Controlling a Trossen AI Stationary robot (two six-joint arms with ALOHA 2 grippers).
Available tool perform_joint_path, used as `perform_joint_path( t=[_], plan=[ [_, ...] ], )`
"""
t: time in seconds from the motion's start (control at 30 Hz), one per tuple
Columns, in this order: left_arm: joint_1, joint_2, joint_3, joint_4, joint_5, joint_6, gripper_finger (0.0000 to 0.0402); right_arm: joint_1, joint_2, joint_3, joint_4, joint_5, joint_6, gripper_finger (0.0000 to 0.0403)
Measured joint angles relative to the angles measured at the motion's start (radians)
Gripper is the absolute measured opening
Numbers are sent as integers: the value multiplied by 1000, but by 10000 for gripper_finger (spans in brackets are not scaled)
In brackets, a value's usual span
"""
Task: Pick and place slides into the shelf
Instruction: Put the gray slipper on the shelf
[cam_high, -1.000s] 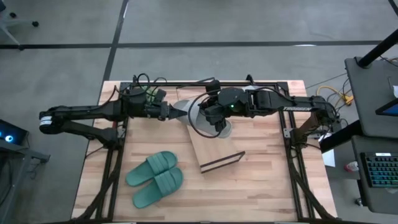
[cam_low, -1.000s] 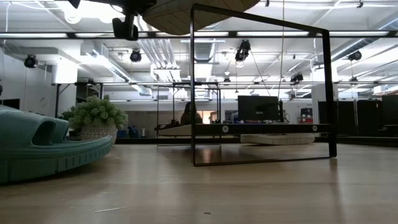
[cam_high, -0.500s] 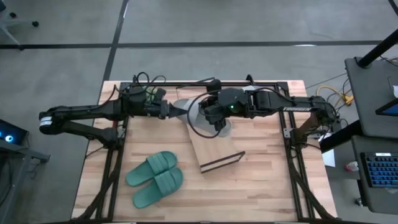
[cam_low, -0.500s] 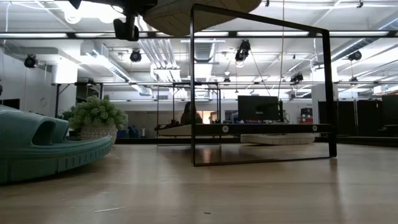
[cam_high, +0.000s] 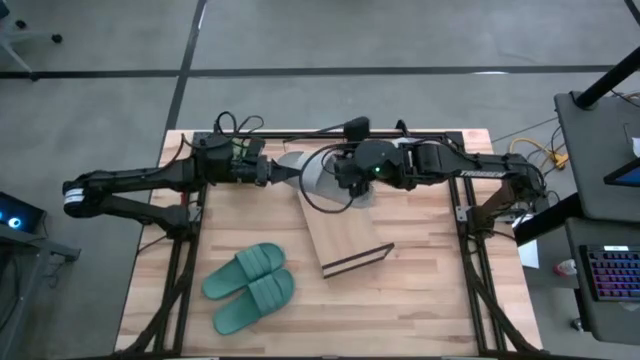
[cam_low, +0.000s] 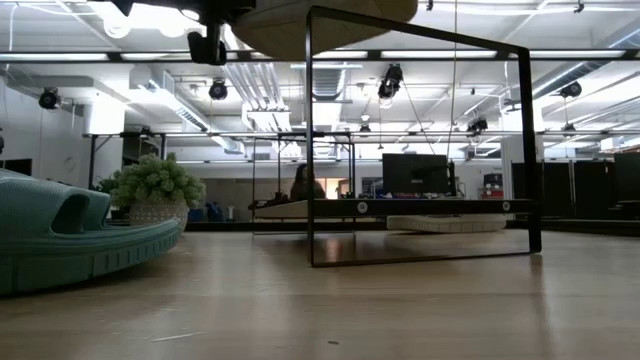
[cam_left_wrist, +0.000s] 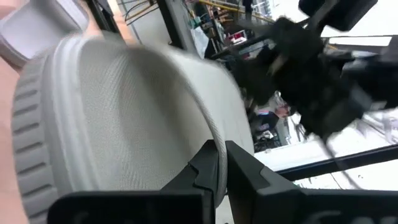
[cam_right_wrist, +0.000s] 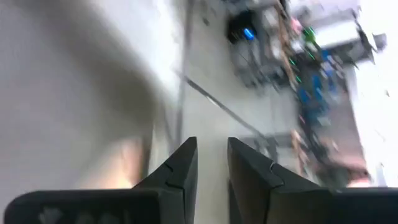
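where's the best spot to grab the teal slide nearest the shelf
Take the wide strap of the teal slide with the claw coming straight down from above. The slide lies flat and sole-down on the table, so the raised strap arches over a gap one finger could slip into. Its mate lies close alongside, leaving little room for a side approach.

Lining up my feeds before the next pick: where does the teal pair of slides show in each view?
High view: teal slides at the table's lower left, left of the shelf.
Low view: far left foreground, shelf to their right.
Left wrist view: not in it.
Right wrist view: not in it.
Shared landmark: the shelf.
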Motion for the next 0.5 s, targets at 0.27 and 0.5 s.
perform_joint_path(
  t=[0.27, 0.5],
  plan=[
    [11, 0, -2, 1, -92, 35, 0, -49, -84, 0, -16, 88, 122, 80],
    [2, 0, -2, 2, -264, 72, 0, -103, -185, 1, -38, 83, 398, 81]
  ],
)
